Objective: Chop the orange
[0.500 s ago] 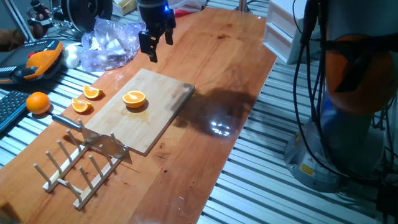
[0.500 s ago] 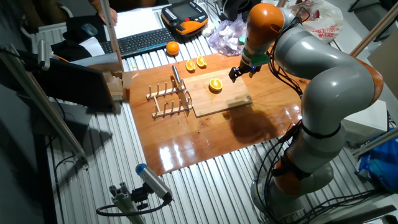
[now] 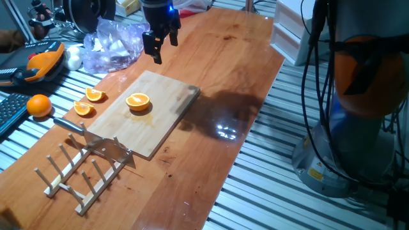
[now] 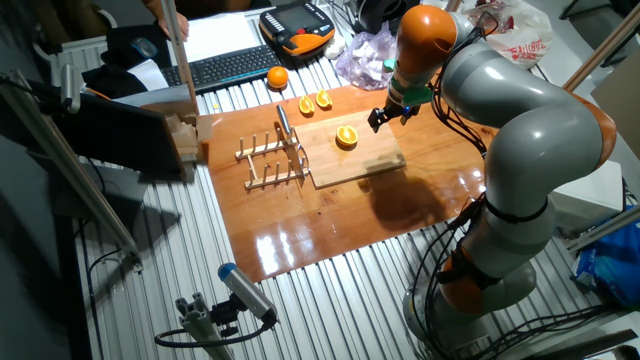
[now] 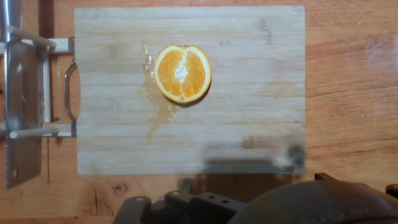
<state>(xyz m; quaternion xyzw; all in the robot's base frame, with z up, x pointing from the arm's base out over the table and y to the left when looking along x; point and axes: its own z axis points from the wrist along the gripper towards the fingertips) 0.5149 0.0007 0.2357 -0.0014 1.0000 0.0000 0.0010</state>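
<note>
- The cutting board (image 3: pixel 143 112) lies on the table (image 3: pixel 217 76), mid-left of one fixed view.
- The orange (image 3: pixel 137 101) sits on the board, toward its upper left.
- Two wedges (image 3: pixel 89 101) lie on the table left of the board; a whole orange (image 3: pixel 39 105) lies farther left.
- The rack (image 3: pixel 80 169) stands lower left, the knife (image 3: pixel 96 138) resting on it beside the board.
- The gripper (image 3: pixel 157 45) hangs above the board's upper edge.

Lab: teach pendant (image 4: pixel 297 24), keyboard (image 4: pixel 218 68)
</note>
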